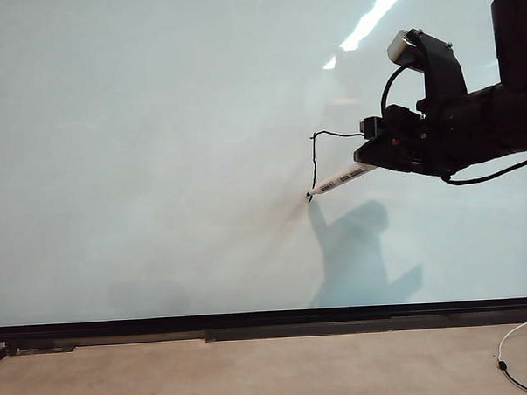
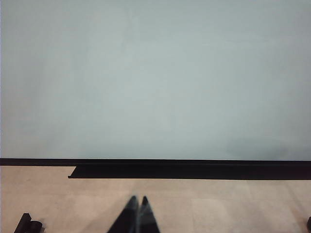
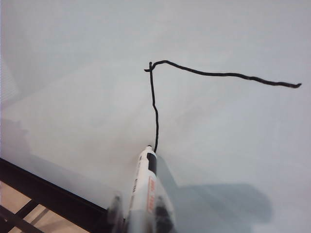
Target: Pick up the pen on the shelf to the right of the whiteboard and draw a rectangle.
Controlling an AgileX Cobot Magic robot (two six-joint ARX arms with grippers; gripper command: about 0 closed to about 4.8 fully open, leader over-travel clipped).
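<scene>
The right pincer (image 1: 375, 158), at three o'clock in the exterior view, grips the pen (image 1: 341, 177) with its tip on the whiteboard (image 1: 156, 150), where two sides of the rectangle (image 1: 315, 160) are drawn and two remain, while the left pincer (image 2: 137, 213) rests closed and empty below the board.

exterior view faces whiteboard (image 1: 156, 150) frontally, from afar. left wrist view, low at 6 o'clock, faces its bottom frame. right wrist view, close, looks along pen (image 3: 146, 194); shares drawn line (image 3: 154, 107) with exterior.
</scene>
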